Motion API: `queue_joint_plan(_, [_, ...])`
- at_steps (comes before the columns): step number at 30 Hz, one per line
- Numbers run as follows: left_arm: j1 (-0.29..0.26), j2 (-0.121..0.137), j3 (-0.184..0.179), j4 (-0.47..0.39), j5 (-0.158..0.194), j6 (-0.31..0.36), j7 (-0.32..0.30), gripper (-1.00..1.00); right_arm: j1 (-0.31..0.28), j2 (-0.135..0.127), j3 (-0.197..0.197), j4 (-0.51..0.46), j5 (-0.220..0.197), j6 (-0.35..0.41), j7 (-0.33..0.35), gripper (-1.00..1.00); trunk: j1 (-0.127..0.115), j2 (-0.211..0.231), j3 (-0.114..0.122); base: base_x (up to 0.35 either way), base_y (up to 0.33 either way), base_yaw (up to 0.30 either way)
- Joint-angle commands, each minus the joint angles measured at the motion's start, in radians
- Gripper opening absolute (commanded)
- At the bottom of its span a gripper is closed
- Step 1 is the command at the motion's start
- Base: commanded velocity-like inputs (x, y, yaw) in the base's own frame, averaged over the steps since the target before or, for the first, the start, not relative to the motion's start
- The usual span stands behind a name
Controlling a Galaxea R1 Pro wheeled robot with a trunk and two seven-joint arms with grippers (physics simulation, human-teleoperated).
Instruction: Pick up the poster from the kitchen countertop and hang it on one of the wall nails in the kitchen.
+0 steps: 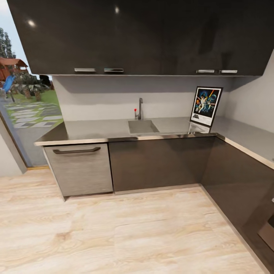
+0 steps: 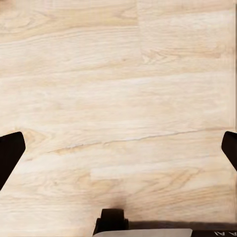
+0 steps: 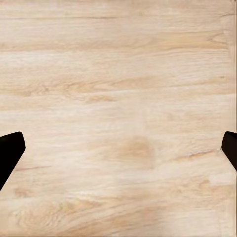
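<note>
So the poster (image 1: 206, 106) is standing upright on the kitchen countertop (image 1: 99, 129), right of centre in the head view, clear of the pale wall near the inside corner of the L. Looks like a thin framed panel to me: probably light and stiff, with a smooth black frame that could be slippery, and the glazed-looking front isn't something I'd want to squeeze. Best bet is pinching the frame on a side edge or the top edge, since the bottom edge sits on the worktop. Being tall and thin, it'll likely tip or slide if nudged.

Around it: the sink (image 1: 143, 126) and faucet (image 1: 140, 109) sit in the middle of the frame, left of the poster and clear of it. The dark upper cabinets (image 1: 144, 36) hang across the top of the frame, so lifting straight up has limited headroom. The lower cabinet fronts and the wooden floor (image 1: 125, 228) fill the bottom half, so the robot isn't at the counter yet. I can't spot a nail on the wall from here.

Both wrist cams just look down at floorboards. The left gripper (image 2: 118, 148) and right gripper (image 3: 118, 148) have fingertips spread wide to the frame edges, nothing held.
</note>
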Motion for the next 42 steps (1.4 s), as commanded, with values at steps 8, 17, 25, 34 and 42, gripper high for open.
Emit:
queue_joint_plan(8, [0.0, 0.0, 0.001, -0.001, 0.0, -0.001, 0.0, 1.0, -0.001, 0.0, 0.001, 0.001, 0.002, -0.003, 0.0, 1.0, 0.001, 0.0, -0.001, 0.315, -0.171, 0.0])
queue_joint_plan(17, [0.0, 0.0, 0.001, 0.0, 0.0, -0.001, 0.0, 1.0, -0.001, 0.0, 0.001, 0.001, 0.001, -0.003, 0.0, 1.0, 0.001, 0.0, -0.001, 0.315, -0.146, 0.0])
queue_joint_plan(25, [0.0, 0.0, 0.001, 0.0, 0.0, -0.001, 0.0, 1.0, -0.001, 0.0, 0.001, 0.001, 0.001, -0.003, 0.0, 1.0, 0.001, 0.0, -0.001, 0.318, -0.109, -0.002])
queue_joint_plan(34, [0.0, 0.001, 0.002, -0.001, 0.0, -0.002, 0.0, 1.0, -0.001, 0.0, 0.001, 0.001, 0.0, -0.003, 0.0, 1.0, 0.001, 0.0, 0.004, 0.245, -0.021, -0.181])
queue_joint_plan(42, [0.0, 0.001, 0.004, -0.002, 0.0, -0.003, 0.0, 1.0, -0.001, 0.0, 0.001, 0.001, 0.0, -0.004, 0.0, 1.0, 0.001, 0.0, 0.011, 0.021, -0.001, -0.266])
